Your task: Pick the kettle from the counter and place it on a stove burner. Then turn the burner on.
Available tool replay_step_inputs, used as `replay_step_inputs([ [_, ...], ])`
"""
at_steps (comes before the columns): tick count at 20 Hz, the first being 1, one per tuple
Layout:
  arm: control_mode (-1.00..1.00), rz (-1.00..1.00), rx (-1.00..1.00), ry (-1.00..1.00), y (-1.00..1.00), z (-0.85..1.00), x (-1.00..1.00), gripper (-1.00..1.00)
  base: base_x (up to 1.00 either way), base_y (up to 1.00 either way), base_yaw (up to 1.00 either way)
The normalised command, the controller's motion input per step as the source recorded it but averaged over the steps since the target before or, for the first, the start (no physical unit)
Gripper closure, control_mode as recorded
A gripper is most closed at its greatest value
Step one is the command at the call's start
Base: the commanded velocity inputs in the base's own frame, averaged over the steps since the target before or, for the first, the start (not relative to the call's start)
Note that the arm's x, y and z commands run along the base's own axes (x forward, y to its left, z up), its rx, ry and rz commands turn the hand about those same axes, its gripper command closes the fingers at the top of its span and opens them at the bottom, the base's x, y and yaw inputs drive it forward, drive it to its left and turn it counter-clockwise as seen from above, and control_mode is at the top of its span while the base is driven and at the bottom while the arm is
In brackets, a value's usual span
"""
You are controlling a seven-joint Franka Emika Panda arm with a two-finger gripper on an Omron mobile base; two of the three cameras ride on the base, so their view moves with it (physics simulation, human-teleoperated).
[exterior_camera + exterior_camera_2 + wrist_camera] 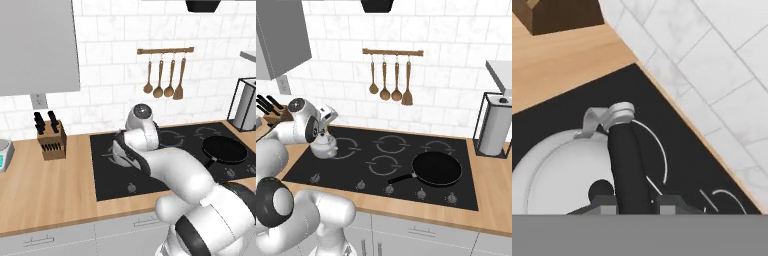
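Note:
The silver-white kettle [324, 146] sits low over the left part of the black glass hob [406, 192]; whether it rests on the glass I cannot tell. Grey arcs of the stove burner [354, 148] curve out from under it. In the hand view the kettle body [562, 170] and the bracket of its handle [594, 120] lie below me, and burner arcs [662, 155] show past it. My gripper [635, 202] is shut on the kettle's black arched handle [626, 160], one finger on each side. From the right base view the gripper [321, 131] sits just above the kettle. The wooden counter [45, 190] stretches left of the hob.
A black frying pan [437, 168] occupies the right front burner. A row of knobs [389, 189] lines the hob's front edge. A knife block [51, 140] stands on the counter at left, a paper towel holder [495, 127] at right, and wooden utensils [391, 75] hang on the wall.

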Motion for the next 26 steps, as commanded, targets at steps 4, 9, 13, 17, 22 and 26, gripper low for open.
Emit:
replay_step_inputs([
  [4, -1.0, 0.04, 0.17, 0.16, -0.25, 0.21, 0.35, 1.0, 0.0, 0.0, 0.0],
  [9, -1.0, 0.0, -0.04, 0.0, 0.0, -0.01, 0.18, 1.0, 0.0, 0.0, 0.0],
  [13, -1.0, 0.0, -0.06, -0.01, 0.0, 0.0, 0.39, 1.0, 0.0, 0.0, 0.0],
  [17, -1.0, 0.0, -0.01, 0.01, 0.0, 0.0, 0.16, 1.0, 0.0, 0.0, 0.0],
  [22, -1.0, -0.01, -0.01, 0.0, 0.0, 0.0, 0.48, 1.0, 0.0, 0.0, 0.0],
  [26, -1.0, 0.0, 0.0, 0.0, 0.0, 0.0, 0.61, 1.0, 0.0, 0.0, 0.0],
])
